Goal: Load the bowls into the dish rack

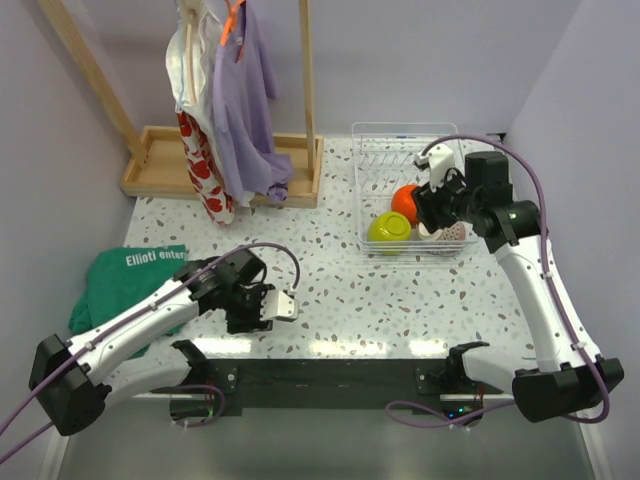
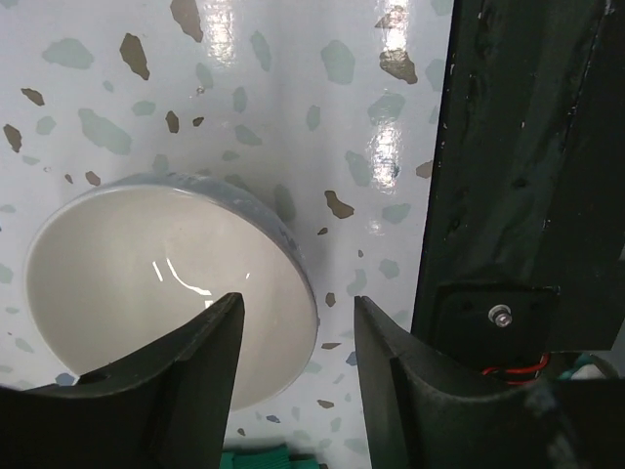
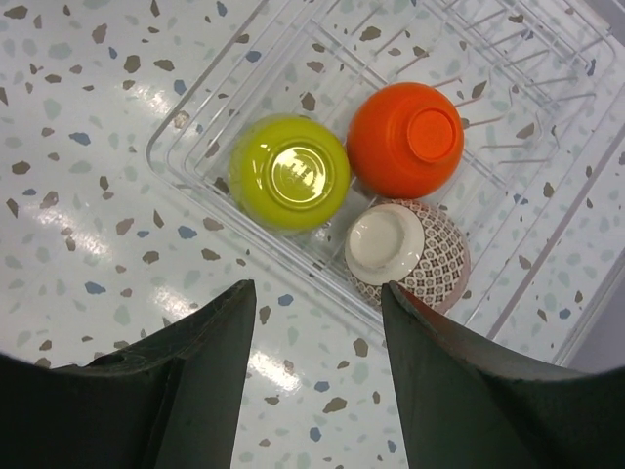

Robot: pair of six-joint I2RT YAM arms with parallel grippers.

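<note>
The grey-brown speckled bowl (image 2: 146,283), pale inside, lies on the table; my left gripper hides it in the top view (image 1: 286,305). My left gripper (image 2: 298,337) is open, one finger over the bowl's inside and the other outside its rim. In the clear dish rack (image 1: 395,140) the lime green bowl (image 1: 389,229), the orange-red bowl (image 1: 404,200) and the patterned pinkish bowl (image 1: 447,232) lie upside down. My right gripper (image 3: 317,313) is open and empty above the rack's (image 3: 508,59) near edge, with the green (image 3: 290,173), orange-red (image 3: 405,139) and patterned (image 3: 415,256) bowls below it.
A wooden tray base with posts (image 1: 160,165) and hanging clothes (image 1: 240,110) stands at the back left. A green cloth (image 1: 125,280) lies at the left, beside my left arm. The black mounting plate (image 2: 527,195) runs along the near edge.
</note>
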